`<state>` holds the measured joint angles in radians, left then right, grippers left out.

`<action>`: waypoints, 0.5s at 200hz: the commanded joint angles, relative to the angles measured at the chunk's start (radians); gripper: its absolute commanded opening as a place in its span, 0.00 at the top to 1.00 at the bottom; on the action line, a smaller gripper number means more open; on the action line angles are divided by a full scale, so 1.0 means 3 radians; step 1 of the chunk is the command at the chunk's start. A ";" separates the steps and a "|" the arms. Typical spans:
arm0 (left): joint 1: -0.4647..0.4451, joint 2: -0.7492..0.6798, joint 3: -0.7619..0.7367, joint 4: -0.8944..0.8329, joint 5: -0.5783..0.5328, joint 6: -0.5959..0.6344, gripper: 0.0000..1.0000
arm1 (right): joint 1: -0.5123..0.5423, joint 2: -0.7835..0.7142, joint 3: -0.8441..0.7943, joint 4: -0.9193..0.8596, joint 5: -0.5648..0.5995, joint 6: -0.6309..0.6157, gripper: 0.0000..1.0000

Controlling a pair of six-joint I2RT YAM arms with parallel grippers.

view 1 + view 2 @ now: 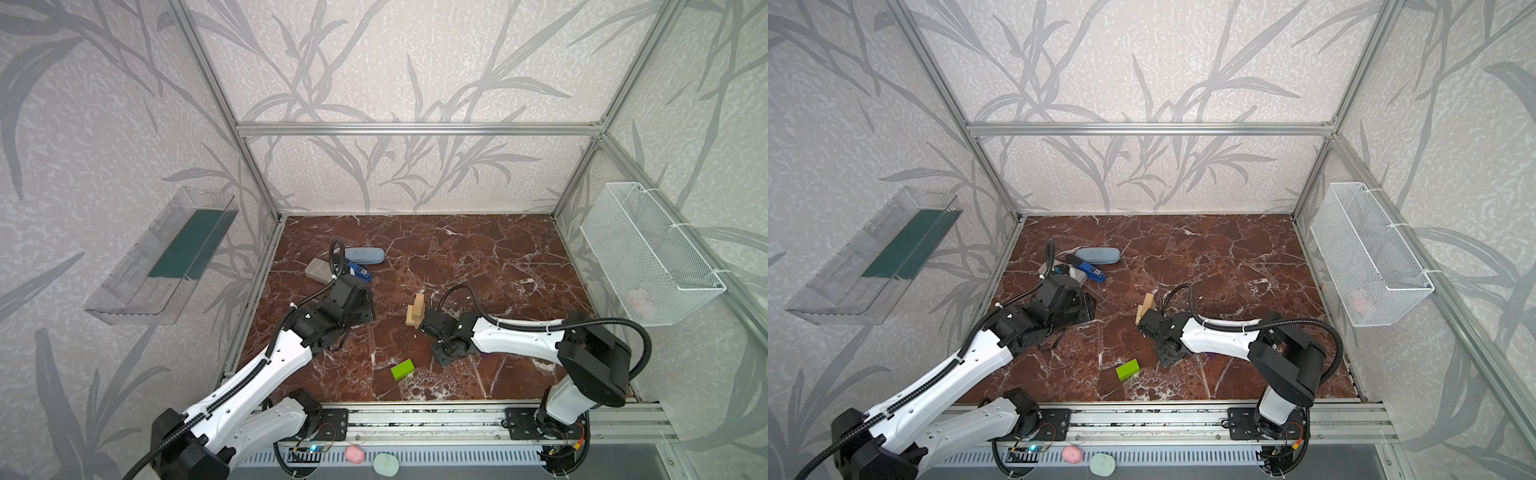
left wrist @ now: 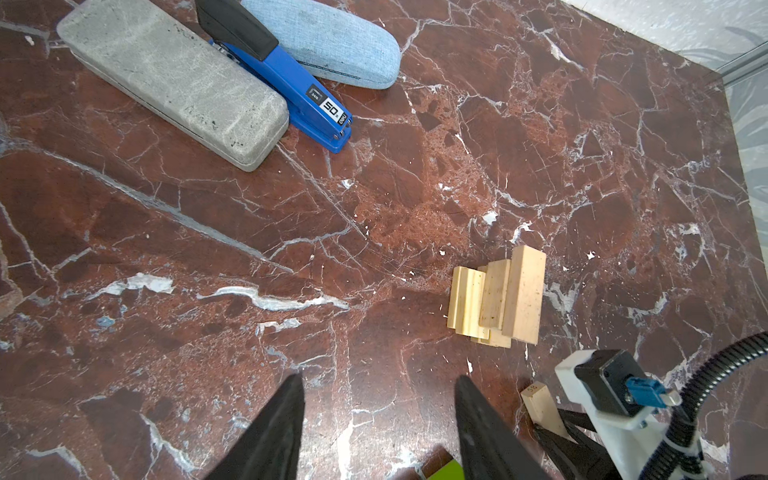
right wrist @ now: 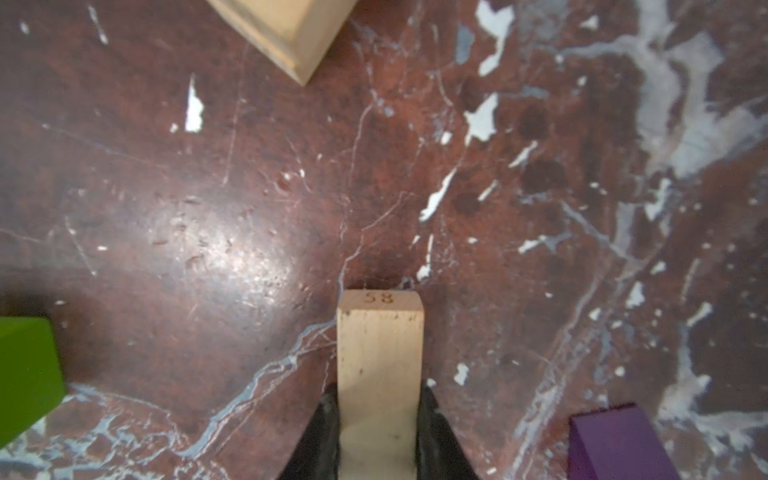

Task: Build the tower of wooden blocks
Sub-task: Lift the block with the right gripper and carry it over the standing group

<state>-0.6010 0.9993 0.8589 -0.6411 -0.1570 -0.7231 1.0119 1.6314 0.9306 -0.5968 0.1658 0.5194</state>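
**brickfan:** where's the tower at right now?

**me:** The tower (image 1: 417, 311) sits about mid-table, a small stepped pile of pale bricks. In the left wrist view (image 2: 498, 299) I can see several of them, but I can't count the layers cleanly.

**brickfan:** and your hands?

**me:** My right gripper (image 3: 379, 415) is just on the near-right side of the tower, with both fingers pressed against the long sides of one wood block (image 3: 380, 357). The block pokes out past the fingertips and has "58" marked on its end face. It's close to the tower but not touching it. I can't tell whether it's resting on the table (image 1: 478, 257) or lifted off it.

My left gripper (image 2: 379, 380) is off to the left of the tower, its fingers spread with only bare marble between them.

**brickfan:** the colored ones?

**me:** The green brick (image 1: 402, 369) lies flat on the near side, apart from the tower. The purple brick (image 3: 619, 444) is near my right arm, mostly hidden in both top views.

Far left there's a blue stapler (image 2: 286, 79) wedged between a grey case (image 2: 174, 79) and a blue-grey case (image 2: 328, 41).
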 commanded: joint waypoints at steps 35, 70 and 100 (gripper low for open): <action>0.0074 -0.0084 -0.0023 0.0088 0.0077 0.0127 0.41 | -0.0003 -0.0436 0.0656 -0.0908 0.0409 0.1023 0.80; 0.0112 -0.0036 -0.0021 0.0176 0.0123 0.0203 0.41 | -0.0080 -0.0358 0.1047 -0.1057 0.0524 0.1375 0.81; 0.0160 0.0002 -0.0052 0.0257 0.0094 0.0231 0.41 | -0.0100 -0.0098 0.1449 -0.1209 0.0710 0.1574 0.81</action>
<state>-0.5663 0.9920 0.8589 -0.5961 -0.1249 -0.6758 0.9890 1.5429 1.2861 -0.8761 0.3042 0.8932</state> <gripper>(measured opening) 0.591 0.270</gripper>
